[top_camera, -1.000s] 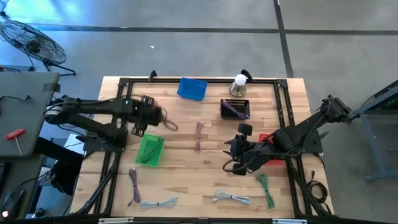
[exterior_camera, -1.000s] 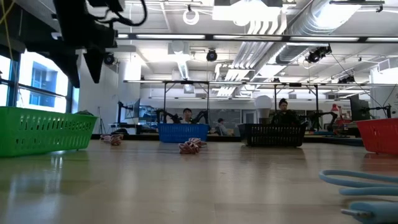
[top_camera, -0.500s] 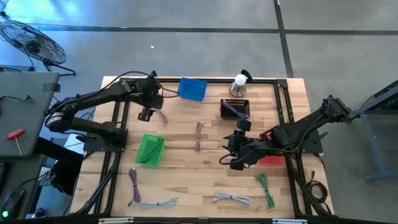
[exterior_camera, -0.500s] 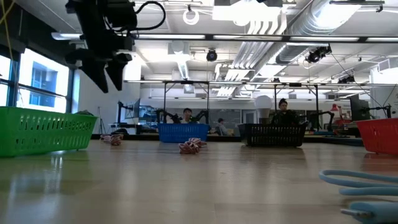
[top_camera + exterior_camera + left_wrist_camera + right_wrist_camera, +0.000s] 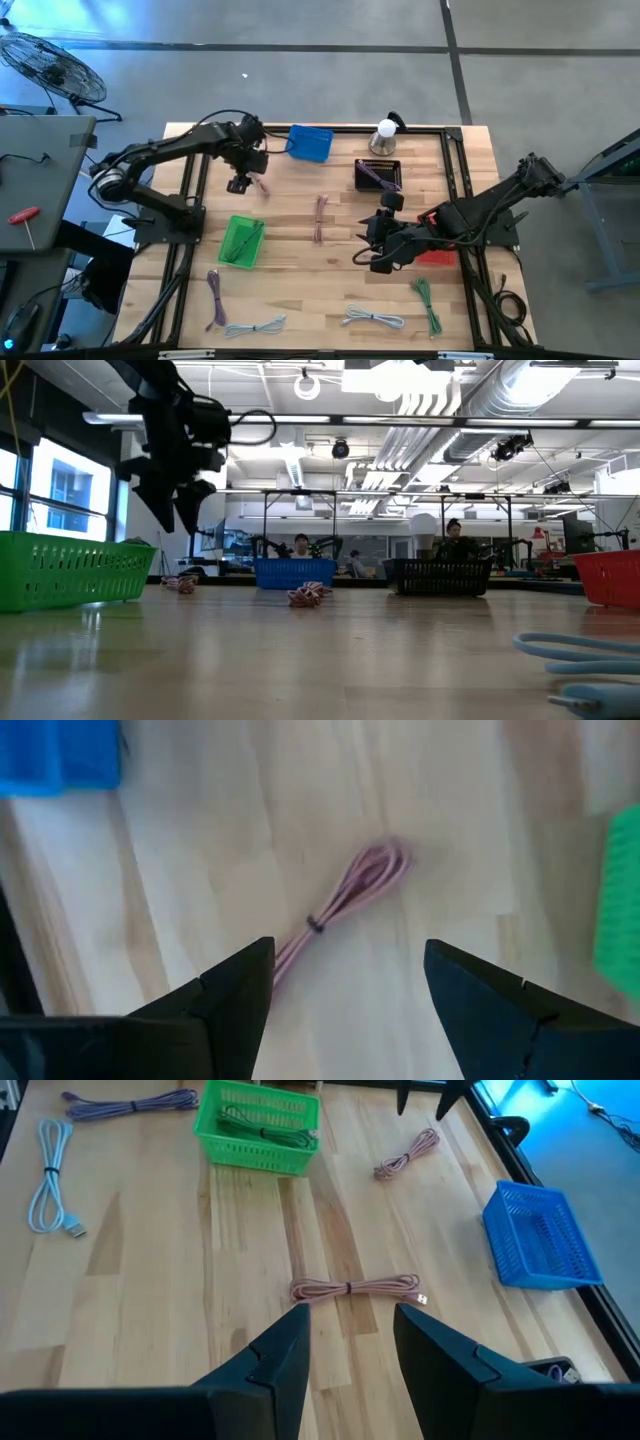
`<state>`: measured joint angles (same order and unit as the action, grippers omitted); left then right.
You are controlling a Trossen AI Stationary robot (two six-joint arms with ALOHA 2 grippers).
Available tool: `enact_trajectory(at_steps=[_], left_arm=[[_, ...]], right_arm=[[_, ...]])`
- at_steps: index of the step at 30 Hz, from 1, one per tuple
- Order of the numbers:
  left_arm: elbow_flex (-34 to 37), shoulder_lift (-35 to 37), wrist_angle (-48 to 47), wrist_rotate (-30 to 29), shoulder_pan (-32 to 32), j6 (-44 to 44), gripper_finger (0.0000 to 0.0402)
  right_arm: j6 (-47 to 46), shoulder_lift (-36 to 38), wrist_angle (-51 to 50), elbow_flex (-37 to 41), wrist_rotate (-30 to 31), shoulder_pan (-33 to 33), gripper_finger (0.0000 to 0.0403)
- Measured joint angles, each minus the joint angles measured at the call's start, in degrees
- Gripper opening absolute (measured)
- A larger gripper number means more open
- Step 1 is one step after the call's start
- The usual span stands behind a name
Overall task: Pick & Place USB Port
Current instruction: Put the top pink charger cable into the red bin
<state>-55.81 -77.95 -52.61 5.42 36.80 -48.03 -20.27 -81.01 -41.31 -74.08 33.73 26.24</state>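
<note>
- Left gripper (image 5: pixel 340 985): mine, fingers spread wide, nothing held; hovers over the pink cable, upper left of high view.
- Pink cable (image 5: pixel 345 900): coiled bundle w/ a tie at mid-length (image 5: pixel 262 188), flat on bare wood, just left of blue basket (image 5: pixel 309 143), above green basket (image 5: pixel 241 241).
- Handling, my est.: light, limp, loops may splay; grab at the tie, where strands bunch.
- Right gripper (image 5: pixel 345 1345): fingers apart, empty, center-right of high view, facing a 2nd pink cable (image 5: pixel 355 1289).
- Table (image 5: pixel 300 290): wood.
</note>
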Motion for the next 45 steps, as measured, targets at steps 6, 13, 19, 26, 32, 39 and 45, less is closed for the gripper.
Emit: enact_trajectory(at_steps=[6,13,19,26,32,39,45], left_arm=[[0.00,-5.74,-0.28,-0.70,0.00,0.24,0.0250],[0.00,-11.93,0.30,-0.40,0.00,0.25,0.0250],[0.00,-15.22,3.62,-4.47,0.00,0.07,0.0250],[0.00,-17.14,6.32,-4.87,0.00,0.48,0.0250],[-0.04,-19.85,6.86,-7.81,0.00,0.58,0.0250],[-0.17,-20.94,7.73,-7.92,0.51,1.75,0.0203],[-0.18,-21.07,8.12,-7.33,1.14,2.00,0.0095]], right_arm=[[-0.02,0.00,-0.01,0.00,-1.11,0.02,0.0138],[-0.11,0.00,-0.03,0.00,-1.65,0.02,0.0138],[-0.20,0.00,-0.03,0.00,-1.70,0.02,0.0138],[-0.22,0.00,-0.04,0.00,-1.77,0.02,0.0138],[-0.22,0.00,-0.05,0.00,-2.29,0.04,0.0138],[-0.24,0.00,-0.05,0.00,-2.56,0.04,0.0138],[-0.24,0.00,-0.05,0.00,-2.28,0.04,0.0138]])
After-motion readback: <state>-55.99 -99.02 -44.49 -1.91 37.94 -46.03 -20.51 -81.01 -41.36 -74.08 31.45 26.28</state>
